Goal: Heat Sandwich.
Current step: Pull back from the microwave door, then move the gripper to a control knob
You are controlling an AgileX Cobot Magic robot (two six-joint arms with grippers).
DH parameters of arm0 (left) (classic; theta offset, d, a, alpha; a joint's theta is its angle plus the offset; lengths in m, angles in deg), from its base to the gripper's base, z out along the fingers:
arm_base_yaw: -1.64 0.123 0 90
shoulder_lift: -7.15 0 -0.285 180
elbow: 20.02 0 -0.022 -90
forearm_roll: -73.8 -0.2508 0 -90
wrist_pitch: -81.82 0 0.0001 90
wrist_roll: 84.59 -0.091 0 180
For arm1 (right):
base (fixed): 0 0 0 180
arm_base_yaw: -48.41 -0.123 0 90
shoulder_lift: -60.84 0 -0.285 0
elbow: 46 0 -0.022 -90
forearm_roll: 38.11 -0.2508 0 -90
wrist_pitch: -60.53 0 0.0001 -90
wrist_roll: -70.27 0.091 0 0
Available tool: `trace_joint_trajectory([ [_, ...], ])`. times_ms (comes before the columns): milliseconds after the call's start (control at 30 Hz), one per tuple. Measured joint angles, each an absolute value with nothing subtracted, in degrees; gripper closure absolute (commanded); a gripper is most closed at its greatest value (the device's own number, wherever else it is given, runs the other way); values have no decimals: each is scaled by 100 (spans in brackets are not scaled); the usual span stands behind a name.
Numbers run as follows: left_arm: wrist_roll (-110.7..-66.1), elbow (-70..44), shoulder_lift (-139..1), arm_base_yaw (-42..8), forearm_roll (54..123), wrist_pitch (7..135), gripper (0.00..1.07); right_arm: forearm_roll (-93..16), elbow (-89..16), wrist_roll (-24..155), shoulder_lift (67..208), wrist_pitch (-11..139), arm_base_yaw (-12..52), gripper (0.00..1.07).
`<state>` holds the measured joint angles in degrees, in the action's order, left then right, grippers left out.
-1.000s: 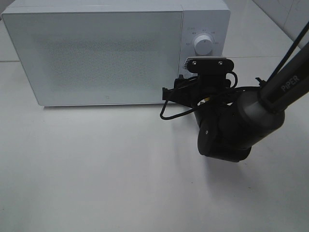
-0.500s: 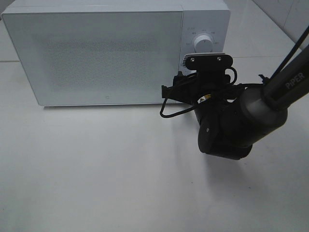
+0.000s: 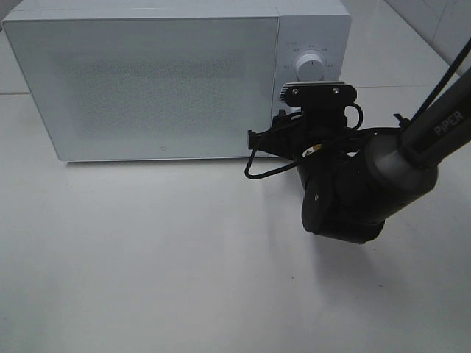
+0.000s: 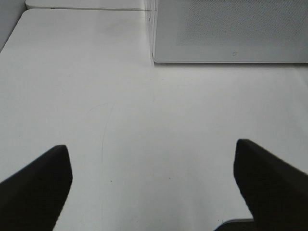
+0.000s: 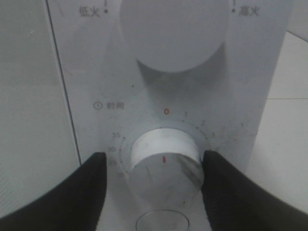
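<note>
right pincer [image 5: 155, 159] raised slightly, flanking timer knob [image 5: 165, 169]

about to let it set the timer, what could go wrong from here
1. The right gripper straddles the timer knob off-centre: one finger looks against it, the other stands apart, so closing could slip or shove it sideways.
2. No sandwich shows in any view, and the closed microwave door hides the inside; it may run empty.
</note>
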<state>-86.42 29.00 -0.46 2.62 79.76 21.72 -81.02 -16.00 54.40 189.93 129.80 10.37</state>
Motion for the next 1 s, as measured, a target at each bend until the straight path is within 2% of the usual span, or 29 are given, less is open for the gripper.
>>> trace_joint_trajectory([
  [100, -8642, 2900, -46, 262, 7976, 2172, 23, -8182, -1600, 5497, 19004, 12998, 1048, 71],
  [133, -8642, 2900, -46, 262, 7976, 2172, 23, -8182, -1600, 5497, 19004, 12998, 1048, 71],
  [200, -8642, 2900, -46, 262, 7976, 2172, 23, -8188, -1600, 5509, 19004, 12998, 1048, 82],
  [233, -8642, 2900, -46, 262, 7976, 2172, 23, -8188, -1600, 5509, 19004, 12998, 1048, 89],
  [267, -8642, 2900, -46, 262, 7976, 2172, 23, -8188, -1600, 5514, 19004, 12998, 1048, 106],
  [600, -8642, 2900, -46, 262, 7976, 2172, 23, -8188, -1600, 5973, 19004, 12998, 1048, 107],
  [1000, -8642, 2900, -46, 262, 7976, 2172, 23, -8228, -1594, 9972, 18803, 12763, 1048, 107],
])
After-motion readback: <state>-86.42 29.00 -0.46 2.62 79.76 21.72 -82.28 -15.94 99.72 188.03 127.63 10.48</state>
